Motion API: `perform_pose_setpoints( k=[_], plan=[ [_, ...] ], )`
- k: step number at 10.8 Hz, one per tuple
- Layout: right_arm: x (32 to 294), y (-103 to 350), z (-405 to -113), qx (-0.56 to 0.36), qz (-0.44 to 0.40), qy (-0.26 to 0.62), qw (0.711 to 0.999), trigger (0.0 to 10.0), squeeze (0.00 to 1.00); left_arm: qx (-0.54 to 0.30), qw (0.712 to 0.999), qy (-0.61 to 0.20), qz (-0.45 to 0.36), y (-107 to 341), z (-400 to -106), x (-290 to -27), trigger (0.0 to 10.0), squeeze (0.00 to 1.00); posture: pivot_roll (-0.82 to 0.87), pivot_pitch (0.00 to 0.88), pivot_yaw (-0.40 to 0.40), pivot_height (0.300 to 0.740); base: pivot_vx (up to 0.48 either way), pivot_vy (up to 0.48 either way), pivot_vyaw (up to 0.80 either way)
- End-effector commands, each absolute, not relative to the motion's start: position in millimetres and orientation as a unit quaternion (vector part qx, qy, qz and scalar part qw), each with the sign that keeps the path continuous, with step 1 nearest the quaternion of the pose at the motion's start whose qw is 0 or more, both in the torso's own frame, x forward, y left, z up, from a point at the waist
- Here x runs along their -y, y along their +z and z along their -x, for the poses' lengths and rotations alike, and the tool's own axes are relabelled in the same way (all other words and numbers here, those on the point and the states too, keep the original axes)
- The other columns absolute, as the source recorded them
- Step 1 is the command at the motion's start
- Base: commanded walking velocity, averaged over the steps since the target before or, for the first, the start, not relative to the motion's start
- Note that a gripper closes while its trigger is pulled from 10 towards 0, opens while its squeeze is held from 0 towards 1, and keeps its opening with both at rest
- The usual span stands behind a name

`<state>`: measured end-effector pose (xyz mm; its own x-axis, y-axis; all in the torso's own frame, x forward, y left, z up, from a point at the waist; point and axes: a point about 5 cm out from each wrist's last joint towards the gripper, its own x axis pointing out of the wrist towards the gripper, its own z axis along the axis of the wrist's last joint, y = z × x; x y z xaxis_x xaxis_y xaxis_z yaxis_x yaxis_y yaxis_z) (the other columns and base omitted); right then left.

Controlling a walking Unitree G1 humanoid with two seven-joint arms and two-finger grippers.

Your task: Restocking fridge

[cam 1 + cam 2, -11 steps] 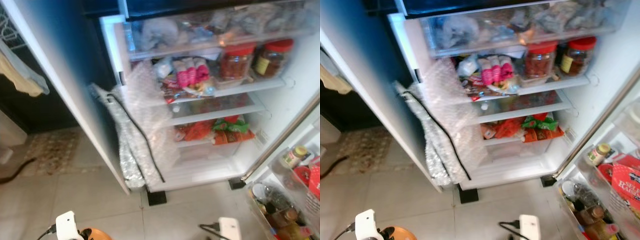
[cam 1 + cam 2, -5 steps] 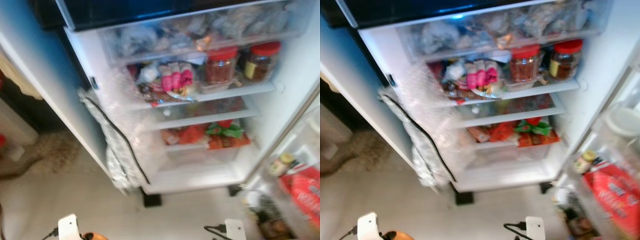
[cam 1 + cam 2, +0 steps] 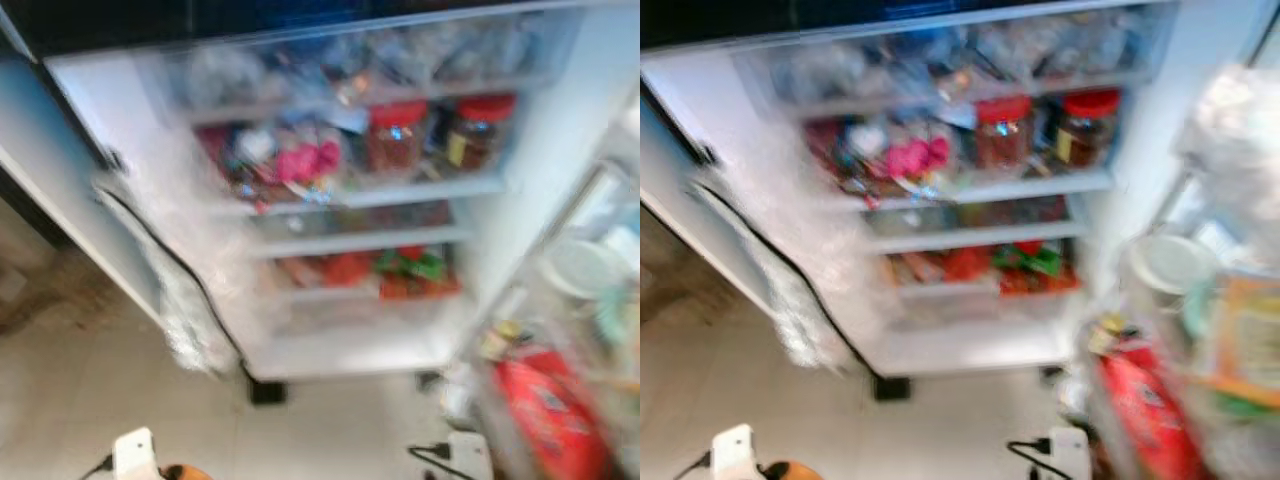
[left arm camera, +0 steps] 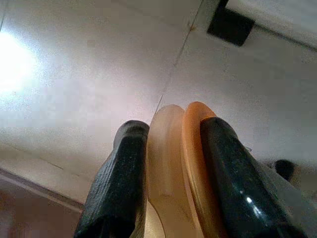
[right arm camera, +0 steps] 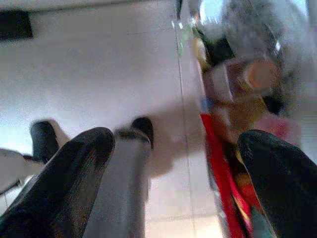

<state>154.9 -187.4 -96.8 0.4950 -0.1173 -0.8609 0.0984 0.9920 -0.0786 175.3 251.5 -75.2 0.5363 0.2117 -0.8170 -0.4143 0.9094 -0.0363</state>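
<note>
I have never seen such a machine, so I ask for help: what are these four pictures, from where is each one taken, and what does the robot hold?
This is a humanoid robot standing before an open fridge. The two wide pictures come from a stereo camera on its head, looking forward and down; they are blurred. On the shelves stand two red-lidded jars beside pink packets, with red and green packs lower down. The door rack holds a red package.

The other two pictures come from cameras on the wrists. The left gripper is closed on an orange, disc-like object above the tiled floor. The right gripper is open and holds nothing.
</note>
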Motion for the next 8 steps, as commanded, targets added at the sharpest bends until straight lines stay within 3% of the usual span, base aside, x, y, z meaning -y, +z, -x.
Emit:
perform_pose_setpoints(
  k=[1, 3, 8],
  plan=[
    [180, -100, -149, -0.511, 0.002, -0.055, 0.858, 10.0, 0.00, -0.467, 0.858, 0.175, 0.124, -82, -164, -246, 10.0, 0.00, -0.07, 0.115, 0.080, 0.740, 0.000, 0.000, 0.00],
    [180, -100, -149, -0.511, 0.001, -0.054, 0.858, 10.0, 0.00, -0.466, 0.859, 0.172, 0.122, -82, -165, -246, 10.0, 0.00, -0.07, 0.117, 0.081, 0.740, 0.000, 0.000, 0.00],
    [180, -100, -148, -0.513, 0.002, -0.052, 0.857, 10.0, 0.00, -0.377, 0.913, 0.124, 0.098, -54, -210, -253, 10.0, 0.00, -0.07, 0.123, 0.082, 0.740, 0.000, 0.000, 0.00]
  ],
)
